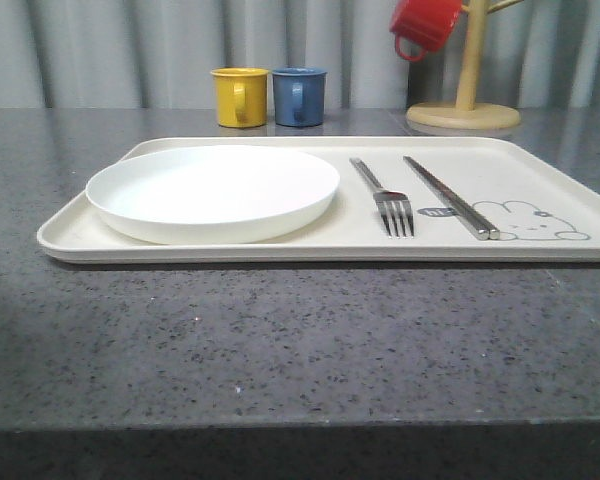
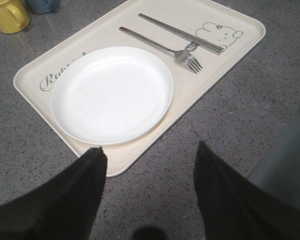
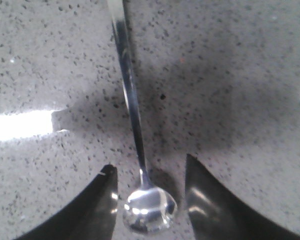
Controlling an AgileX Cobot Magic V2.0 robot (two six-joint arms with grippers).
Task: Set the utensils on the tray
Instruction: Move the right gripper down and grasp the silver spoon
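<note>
Plate [image 1: 212, 190], fork [image 1: 384, 196], chopsticks [image 1: 450, 198] already on tray [image 1: 540, 165]. Spoon [image 3: 135, 130] lies flat on desk [image 3: 230, 75], bowl between fingers of your right hand [image 3: 149, 200], released, not gripping. Spoon looks thin, stiff, slippery; pinch the neck just above the bowl. Left hand [image 2: 150, 195] released, empty, beside tray's near rim. Free tray space beside chopsticks; lift over the raised rim.
</note>
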